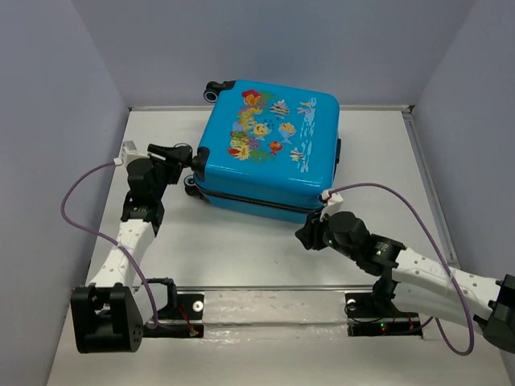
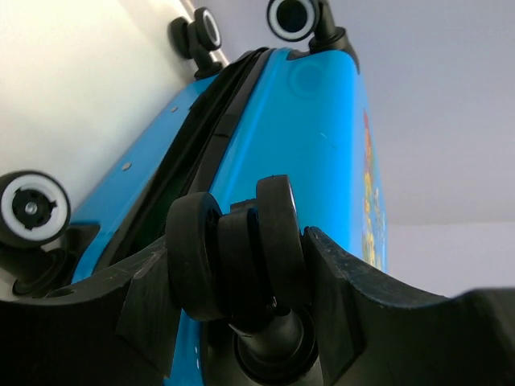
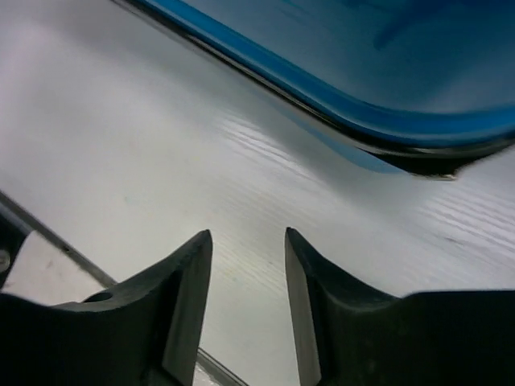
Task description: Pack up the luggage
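Two arms work at a white table [image 1: 241,249] walled in pale grey. The small bright blue hard-shell suitcase [image 1: 269,149] lies flat at the far middle of the table with its cartoon fish and coral print facing up. Its two shells are together, and a dark seam runs along the near side.

The left gripper [image 1: 183,155] reaches toward the suitcase's near-left corner. In the left wrist view, a black double wheel [image 2: 233,257] of the suitcase sits between the black fingers [image 2: 141,301]. One finger presses on each outer disc, so the jaws are pinching that wheel. Beyond it, the same view shows the black seam between the blue shells. A white-hubbed wheel [image 2: 32,209] lies at the left, against the table, and two more wheels [image 2: 294,16] stand at the far end of the case.

The right gripper [image 3: 248,237] sits just off the suitcase's near-right corner, low over the bare table. Its two fingers are spread with nothing between them. The blue edge of the case crosses the top of the right wrist view, apart from the fingertips.

A purple cable [image 1: 80,217] loops out from each arm, and a metal rail [image 1: 265,301] spans the near edge between the bases.
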Controlling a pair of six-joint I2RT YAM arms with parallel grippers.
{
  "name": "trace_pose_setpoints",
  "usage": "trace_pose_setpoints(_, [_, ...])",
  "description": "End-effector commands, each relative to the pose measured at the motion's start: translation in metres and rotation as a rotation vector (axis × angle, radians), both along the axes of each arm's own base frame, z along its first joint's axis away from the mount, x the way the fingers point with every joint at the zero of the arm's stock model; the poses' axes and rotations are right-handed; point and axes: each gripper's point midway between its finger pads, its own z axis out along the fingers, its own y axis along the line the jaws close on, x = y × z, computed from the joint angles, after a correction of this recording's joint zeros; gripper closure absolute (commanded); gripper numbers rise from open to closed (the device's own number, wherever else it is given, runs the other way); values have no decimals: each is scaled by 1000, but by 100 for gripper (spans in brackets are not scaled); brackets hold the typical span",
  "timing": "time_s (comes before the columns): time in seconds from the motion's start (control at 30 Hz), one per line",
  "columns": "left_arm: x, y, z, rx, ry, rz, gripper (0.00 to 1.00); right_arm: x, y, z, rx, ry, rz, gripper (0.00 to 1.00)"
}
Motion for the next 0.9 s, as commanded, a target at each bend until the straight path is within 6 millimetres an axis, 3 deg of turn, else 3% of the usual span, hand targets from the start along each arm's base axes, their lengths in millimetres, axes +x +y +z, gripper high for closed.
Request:
trace_pose_setpoints(0.0, [12,2,91,195,-223,-51,94,12,-40,-19,-113,96,-185,46])
trace_pose_setpoints(0.17, [20,24,92,213,-196,-6,94,24,-60,-29,-100,143,-301,45])
trace_pose_setpoints(0.33, [24,31,66,214,-134,-2,94,42,-82,-10,-80,60,-384,45])
trace_pose_setpoints(0.53, [27,27,40,182,-88,-25,94,68,-62,16,-29,-94,-272,45])
trace_pose_setpoints(0.6, [28,26,38,177,-85,-29,94,70,-56,12,-19,-85,-243,46])
trace_pose_setpoints(0.87, [25,17,50,152,-116,-70,94,81,-47,31,0,-173,-172,50])
